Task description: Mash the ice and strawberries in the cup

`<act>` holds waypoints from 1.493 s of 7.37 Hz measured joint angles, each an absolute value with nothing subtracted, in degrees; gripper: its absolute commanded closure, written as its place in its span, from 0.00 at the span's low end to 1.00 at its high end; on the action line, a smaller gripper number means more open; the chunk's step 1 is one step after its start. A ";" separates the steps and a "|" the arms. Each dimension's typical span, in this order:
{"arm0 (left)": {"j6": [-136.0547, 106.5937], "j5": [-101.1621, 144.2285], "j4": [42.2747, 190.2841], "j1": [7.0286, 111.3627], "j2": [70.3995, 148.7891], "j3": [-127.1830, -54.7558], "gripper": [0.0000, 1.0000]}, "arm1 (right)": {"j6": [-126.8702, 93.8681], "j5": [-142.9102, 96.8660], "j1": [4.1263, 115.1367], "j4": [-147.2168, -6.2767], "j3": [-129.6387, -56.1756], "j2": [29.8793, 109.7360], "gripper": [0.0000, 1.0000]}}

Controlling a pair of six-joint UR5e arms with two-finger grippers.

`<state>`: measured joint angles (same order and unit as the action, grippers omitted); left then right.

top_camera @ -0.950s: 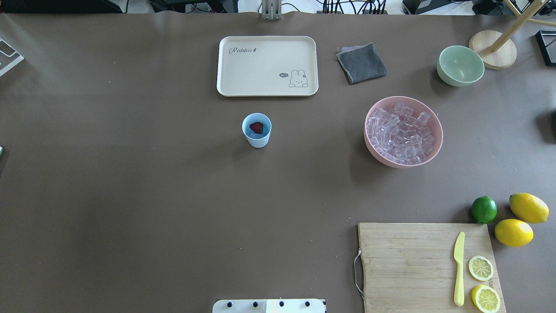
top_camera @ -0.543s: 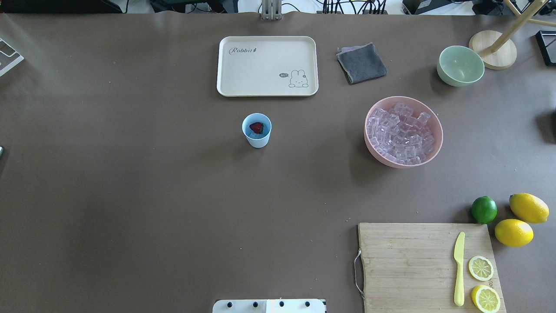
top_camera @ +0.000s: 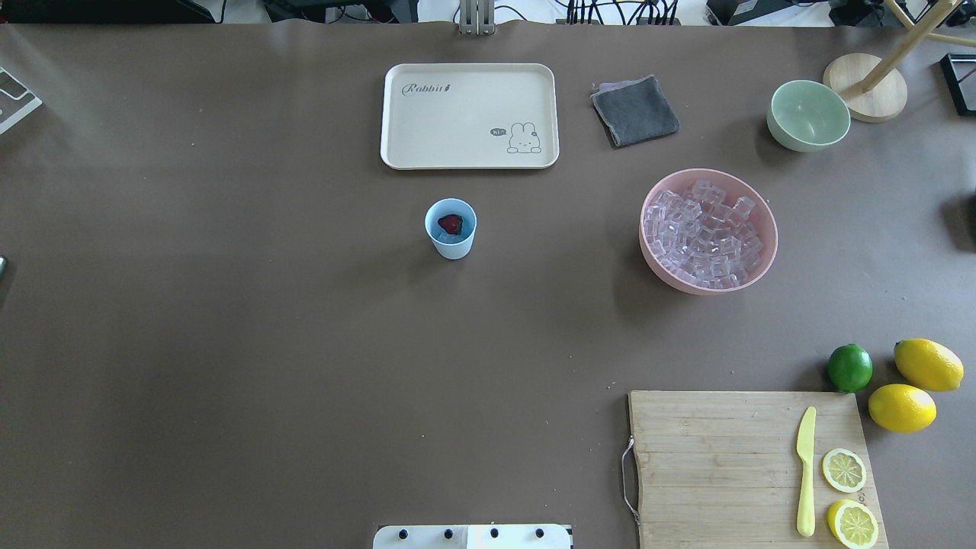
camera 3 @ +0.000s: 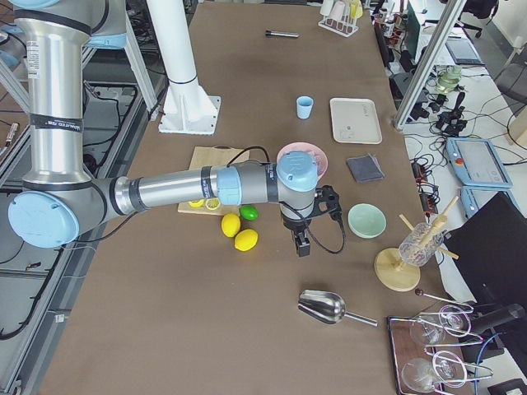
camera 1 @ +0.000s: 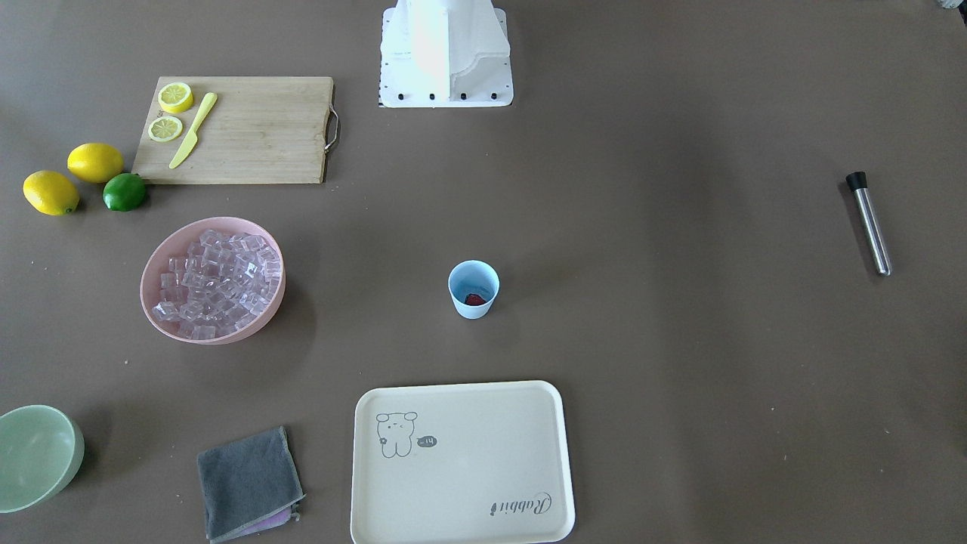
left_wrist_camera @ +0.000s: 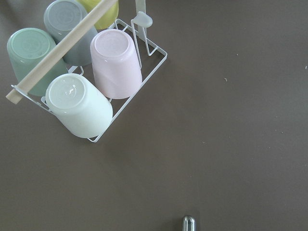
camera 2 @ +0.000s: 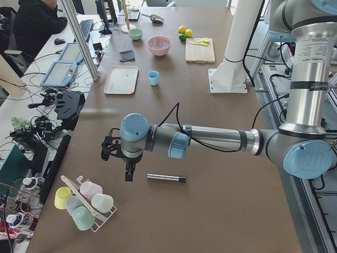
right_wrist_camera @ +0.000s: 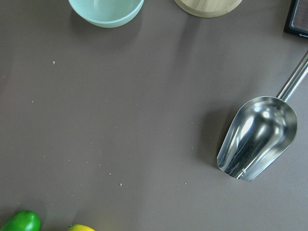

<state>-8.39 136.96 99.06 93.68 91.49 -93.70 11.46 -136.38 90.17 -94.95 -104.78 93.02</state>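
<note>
The light blue cup [top_camera: 451,227] stands upright mid-table, in front of the tray; it also shows in the front-facing view [camera 1: 474,289]. The red strawberry [top_camera: 450,223] lies inside it. The ice [top_camera: 705,232] fills the pink bowl [top_camera: 765,252] to the cup's right. My left gripper [camera 2: 125,169] shows only in the exterior left view, hanging over the table's left end beside a metal muddler [camera 2: 166,178]. My right gripper [camera 3: 302,243] shows only in the exterior right view, near the lemons and above the scoop [camera 3: 325,307]. I cannot tell whether either is open or shut.
A cream tray [top_camera: 469,114], grey cloth [top_camera: 635,110] and pale green bowl [top_camera: 808,114] lie along the far side. A cutting board [top_camera: 717,465] with knife and lemon slices, a lime and two lemons sit front right. A rack of cups [left_wrist_camera: 82,72] stands at the left end.
</note>
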 measured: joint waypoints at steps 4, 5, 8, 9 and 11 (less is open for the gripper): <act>-4.53 135.43 96.52 93.38 88.65 -96.49 0.02 | 11.51 -135.77 90.26 -95.44 -104.94 92.68 0.00; -3.37 134.83 95.99 93.51 88.52 -96.46 0.02 | 11.51 -135.73 90.26 -95.45 -104.94 92.68 0.00; -2.67 134.56 93.94 93.83 88.65 -96.62 0.02 | 11.51 -135.70 90.26 -95.45 -104.93 92.39 0.00; -2.65 134.60 93.80 93.89 88.55 -96.68 0.02 | 11.51 -135.70 90.26 -95.45 -104.89 92.33 0.00; -2.56 134.66 92.64 93.87 88.42 -97.02 0.02 | 11.46 -135.78 90.26 -95.45 -104.90 92.46 0.00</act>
